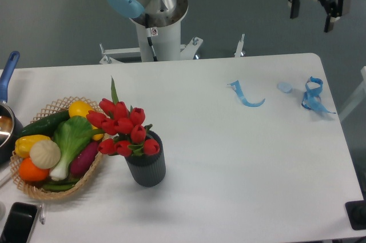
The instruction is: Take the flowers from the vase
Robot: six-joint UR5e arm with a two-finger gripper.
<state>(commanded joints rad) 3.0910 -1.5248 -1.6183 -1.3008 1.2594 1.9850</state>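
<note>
A bunch of red tulip buds with green leaves [123, 127] stood in a short dark grey ribbed cylindrical vase [146, 167] near the front left of the white table [229, 186]. The buds spread wider than the vase mouth, leaning up and to the left, with one slim green leaf pointing upward above them. Just to the left of the vase sat a woven wicker basket [34, 192] holding a green-and-white bok choy, a yellow pepper, an orange, a purple piece and other vegetables; some buds reached over its rim. The black two-finger gripper [314, 13] hung at the top right, beyond the table's far edge, well apart from the flowers and on the opposite side of the scene. Its fingers [330, 21] pointed downward with a clear gap between them, and they held nothing. Light blue ribbon scraps [312, 97] lay on the table below the gripper.
</note>
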